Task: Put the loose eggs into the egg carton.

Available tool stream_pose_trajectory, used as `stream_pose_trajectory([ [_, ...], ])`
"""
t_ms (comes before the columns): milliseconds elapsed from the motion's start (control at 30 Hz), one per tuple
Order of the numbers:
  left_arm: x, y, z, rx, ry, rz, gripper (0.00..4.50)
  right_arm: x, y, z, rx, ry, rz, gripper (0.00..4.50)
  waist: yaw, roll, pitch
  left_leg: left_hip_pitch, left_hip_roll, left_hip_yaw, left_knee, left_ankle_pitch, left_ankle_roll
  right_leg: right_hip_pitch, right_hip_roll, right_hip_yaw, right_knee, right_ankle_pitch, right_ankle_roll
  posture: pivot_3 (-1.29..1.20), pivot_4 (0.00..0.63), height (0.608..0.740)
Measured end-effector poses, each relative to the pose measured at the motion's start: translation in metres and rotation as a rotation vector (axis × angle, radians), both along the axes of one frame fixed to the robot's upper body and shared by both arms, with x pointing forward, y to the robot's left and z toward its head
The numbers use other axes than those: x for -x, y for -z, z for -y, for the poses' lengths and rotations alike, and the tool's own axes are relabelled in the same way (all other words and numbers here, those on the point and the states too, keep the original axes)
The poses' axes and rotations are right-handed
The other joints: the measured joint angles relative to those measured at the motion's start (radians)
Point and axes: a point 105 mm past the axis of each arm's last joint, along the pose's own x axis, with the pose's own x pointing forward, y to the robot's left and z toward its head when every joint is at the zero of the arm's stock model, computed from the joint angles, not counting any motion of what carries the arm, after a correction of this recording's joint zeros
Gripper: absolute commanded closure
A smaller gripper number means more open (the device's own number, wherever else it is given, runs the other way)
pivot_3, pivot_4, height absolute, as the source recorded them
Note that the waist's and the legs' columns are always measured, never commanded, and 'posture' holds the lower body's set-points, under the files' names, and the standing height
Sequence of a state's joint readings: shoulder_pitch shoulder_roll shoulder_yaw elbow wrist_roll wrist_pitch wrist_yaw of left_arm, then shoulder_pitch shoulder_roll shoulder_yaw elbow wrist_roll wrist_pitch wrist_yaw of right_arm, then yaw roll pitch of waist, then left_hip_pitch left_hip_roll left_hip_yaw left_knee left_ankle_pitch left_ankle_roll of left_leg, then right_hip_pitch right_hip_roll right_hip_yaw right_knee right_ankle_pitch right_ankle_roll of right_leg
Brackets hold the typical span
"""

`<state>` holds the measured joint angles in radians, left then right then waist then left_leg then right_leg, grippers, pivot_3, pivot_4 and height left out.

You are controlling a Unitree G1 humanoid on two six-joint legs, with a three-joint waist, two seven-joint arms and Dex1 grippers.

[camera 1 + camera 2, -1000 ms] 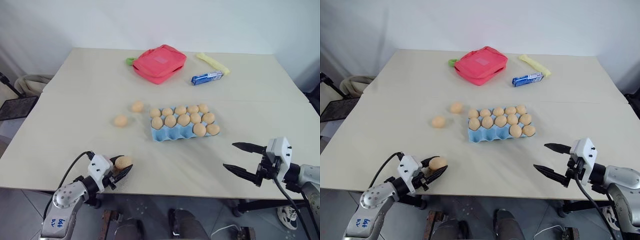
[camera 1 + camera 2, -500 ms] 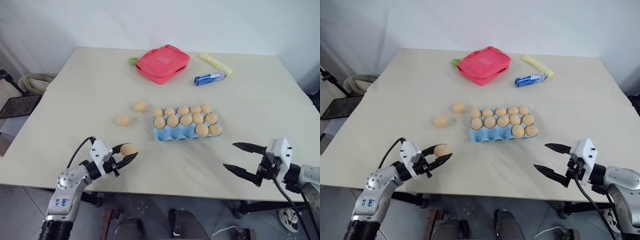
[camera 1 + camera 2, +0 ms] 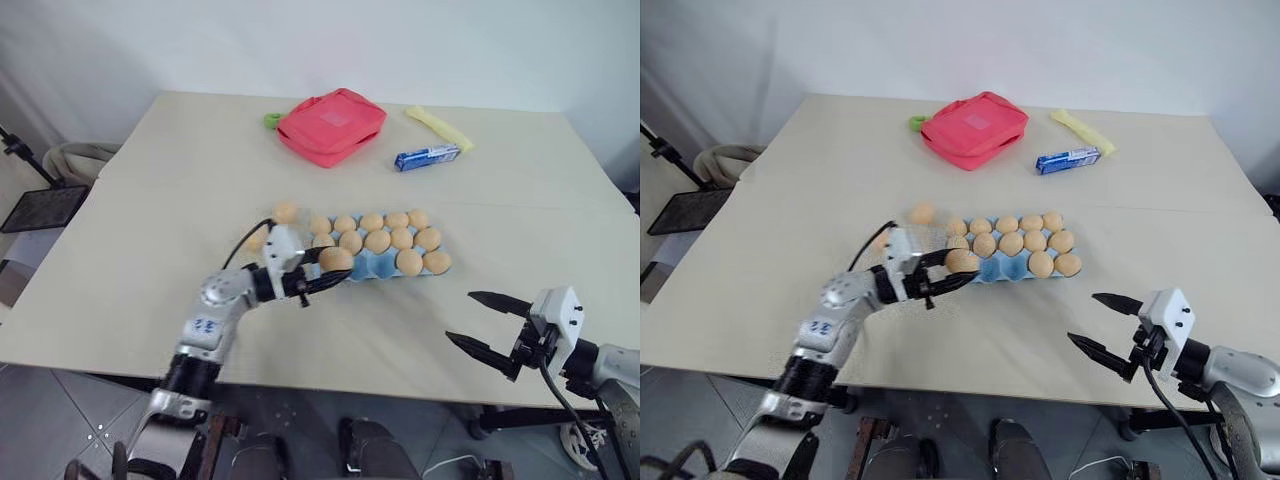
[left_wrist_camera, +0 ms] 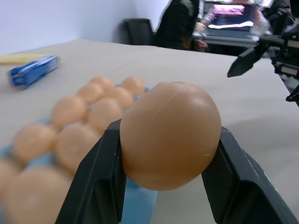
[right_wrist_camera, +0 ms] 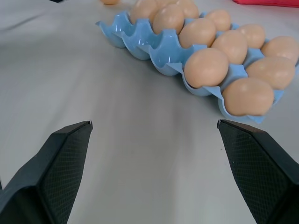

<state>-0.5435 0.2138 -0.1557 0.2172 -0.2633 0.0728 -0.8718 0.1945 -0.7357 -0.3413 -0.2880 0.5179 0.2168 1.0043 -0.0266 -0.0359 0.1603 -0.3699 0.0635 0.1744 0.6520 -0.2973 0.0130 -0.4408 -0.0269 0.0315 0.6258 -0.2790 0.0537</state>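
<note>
A tan egg is pinched in my left gripper, which is shut on it and hovers level at the near left corner of the light-blue egg carton. The left wrist view has this egg between the black fingers, with the carton's filled rows blurred behind. Several eggs sit in the carton's far slots. One loose egg lies on the table left of the carton; another is partly hidden behind my left wrist. My right gripper hangs open near the table's front right edge, facing the carton.
A red pouch, a blue wrapped bar and a yellow strip lie at the back of the table. Bare tabletop lies between the carton and my right gripper. A person sits at a laptop in the left wrist view's background.
My left gripper has carried the egg up and to the right, from the table's front left edge to the carton's near left corner. The right gripper stayed put and open.
</note>
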Motion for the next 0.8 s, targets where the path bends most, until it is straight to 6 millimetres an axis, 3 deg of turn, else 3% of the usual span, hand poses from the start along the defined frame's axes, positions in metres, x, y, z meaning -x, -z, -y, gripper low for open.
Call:
stream_pose_trajectory([
  [200, -0.009, -0.003, 0.044, 0.002, 0.047, -0.001, 2.58, 0.002, 0.000, 0.004, 0.006, 0.035, 0.008, 0.00, -0.002, -0.001, 0.001, 0.000, 0.000, -0.001, 0.001, 0.001, 0.001, 0.000, 0.001, 0.001, 0.000, 0.000, 0.000, 0.00, 0.150, 0.740],
  [467, -0.038, 0.002, 0.065, -0.088, -0.051, -0.031, 2.58, 0.006, 0.002, 0.006, 0.006, 0.056, 0.011, 0.00, -0.001, -0.002, 0.001, -0.001, -0.001, -0.002, 0.000, 0.001, 0.002, 0.000, 0.001, 0.001, -0.001, 0.001, 0.001, 0.00, 0.150, 0.740],
  [700, -0.040, 0.002, 0.083, -0.106, -0.045, -0.029, 2.58, 0.009, 0.005, 0.006, 0.000, 0.074, 0.007, 0.00, -0.001, -0.002, 0.001, -0.001, -0.001, -0.002, -0.002, 0.000, 0.001, 0.000, 0.001, 0.000, -0.002, 0.000, 0.001, 0.00, 0.150, 0.740],
  [733, -0.041, 0.002, 0.083, -0.107, -0.047, -0.028, 1.95, 0.010, 0.006, 0.007, 0.000, 0.076, 0.005, 0.00, -0.001, -0.002, 0.001, -0.001, -0.001, -0.002, -0.002, 0.000, 0.001, 0.000, 0.002, 0.000, -0.002, 0.000, 0.001, 0.00, 0.150, 0.740],
  [800, -0.041, 0.002, 0.082, -0.114, -0.052, -0.022, 1.39, 0.011, 0.007, 0.007, -0.001, 0.079, 0.005, 0.00, -0.001, -0.002, 0.001, -0.001, -0.001, -0.002, -0.002, 0.000, 0.001, 0.000, 0.002, 0.000, -0.002, 0.000, 0.001, 0.00, 0.150, 0.740],
])
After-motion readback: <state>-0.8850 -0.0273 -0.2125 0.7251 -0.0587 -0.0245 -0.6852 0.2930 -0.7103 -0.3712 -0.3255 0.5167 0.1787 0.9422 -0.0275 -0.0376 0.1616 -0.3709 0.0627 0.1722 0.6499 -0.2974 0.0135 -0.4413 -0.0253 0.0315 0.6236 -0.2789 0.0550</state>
